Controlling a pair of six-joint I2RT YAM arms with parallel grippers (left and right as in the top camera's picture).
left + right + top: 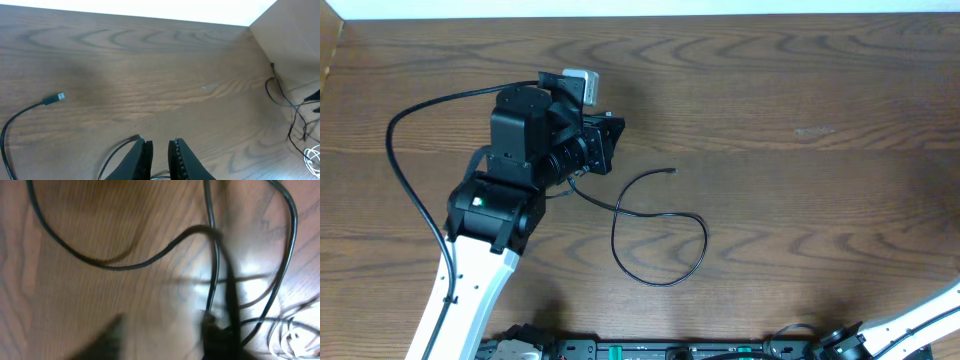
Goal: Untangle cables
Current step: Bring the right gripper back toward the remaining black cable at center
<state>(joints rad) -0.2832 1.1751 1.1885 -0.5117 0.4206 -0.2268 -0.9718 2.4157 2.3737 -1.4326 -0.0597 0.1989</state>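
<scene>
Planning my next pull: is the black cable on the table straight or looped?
Looped. In the overhead view the black cable curls into one open loop, crossing itself once, with its plug end lying free.

Cable [660,235] looped on table [800,130], just right of left arm [510,170].

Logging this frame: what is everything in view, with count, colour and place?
table: one, dark brown wood, fills the overhead view.
black cable: one, black, looped mid-table, plug end free.
tangled cables: several black, one white, blurred under the right wrist camera.
left arm: one, black and white, over the table's left half.
left gripper: one, black, fingers nearly together, black cable well below them.
right arm: one, white, lower right corner; gripper not discernible.
</scene>
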